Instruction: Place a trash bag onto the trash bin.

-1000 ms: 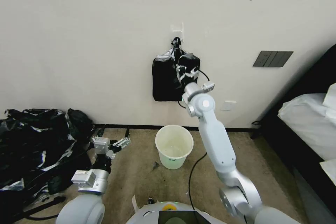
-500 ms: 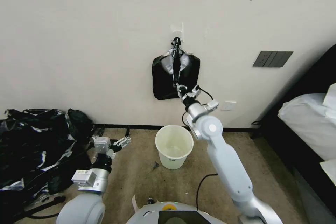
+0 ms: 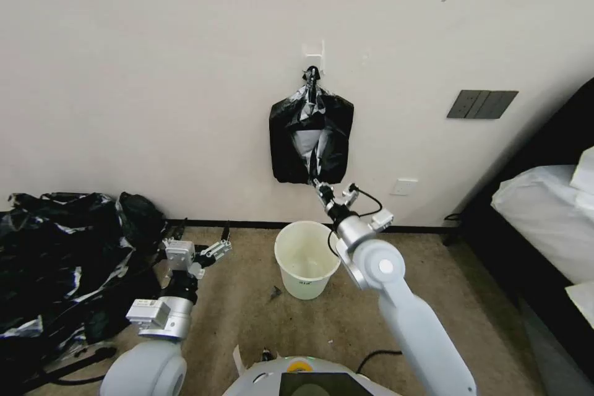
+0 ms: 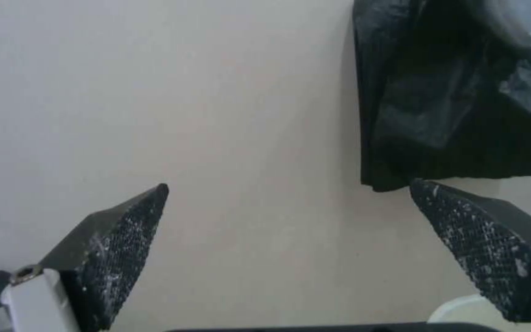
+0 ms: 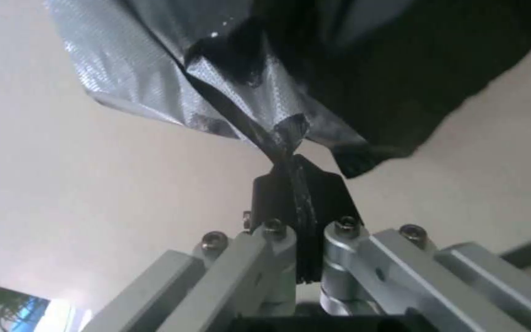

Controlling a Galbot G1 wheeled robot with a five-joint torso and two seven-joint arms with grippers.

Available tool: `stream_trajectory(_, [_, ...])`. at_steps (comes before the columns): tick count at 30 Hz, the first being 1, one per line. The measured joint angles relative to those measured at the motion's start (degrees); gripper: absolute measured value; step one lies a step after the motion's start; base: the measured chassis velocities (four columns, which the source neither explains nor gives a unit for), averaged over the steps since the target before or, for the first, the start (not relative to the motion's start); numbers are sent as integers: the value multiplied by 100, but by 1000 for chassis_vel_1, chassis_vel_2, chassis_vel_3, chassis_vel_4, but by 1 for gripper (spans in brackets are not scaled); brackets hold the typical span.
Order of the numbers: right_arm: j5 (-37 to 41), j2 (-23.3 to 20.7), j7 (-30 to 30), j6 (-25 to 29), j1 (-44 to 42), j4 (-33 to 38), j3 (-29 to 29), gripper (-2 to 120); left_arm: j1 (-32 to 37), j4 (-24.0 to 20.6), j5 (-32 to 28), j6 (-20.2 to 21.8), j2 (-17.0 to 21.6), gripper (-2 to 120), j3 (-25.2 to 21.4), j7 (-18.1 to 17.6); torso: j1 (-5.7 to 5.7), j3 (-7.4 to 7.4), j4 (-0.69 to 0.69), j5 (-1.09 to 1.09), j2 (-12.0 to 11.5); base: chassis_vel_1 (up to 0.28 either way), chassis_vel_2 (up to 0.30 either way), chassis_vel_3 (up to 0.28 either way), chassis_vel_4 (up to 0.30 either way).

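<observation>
Right end effector [image 3: 335,197], clamped on a trash bag [image 3: 307,147], has dropped below the pack [image 3: 337,142]; bag peeling free above the trash bin [image 3: 307,260]. Left end effector [image 3: 213,249] idles open.

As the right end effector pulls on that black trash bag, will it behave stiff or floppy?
Probably floppy: the trash bag twists into a thin strand where the right end effector pinches it. Likely light, since it drapes in thin folds. Its glossy sheen suggests it may slip.
</observation>
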Motion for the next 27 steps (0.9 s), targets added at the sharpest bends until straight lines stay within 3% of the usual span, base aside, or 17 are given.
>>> stream_trajectory(12, [-504,41,-216,-14,-1030,316,62,0,-64,0,-16,-3,22,100,39,10,0,0,-1,0,0,0,0,0,0])
stream_trajectory(27, [-838,131,-247,2,-1418,425,73,0,-119,0,-35,-39,63,100,58,17,0,0,-2,-1,0,0,0,0,0])
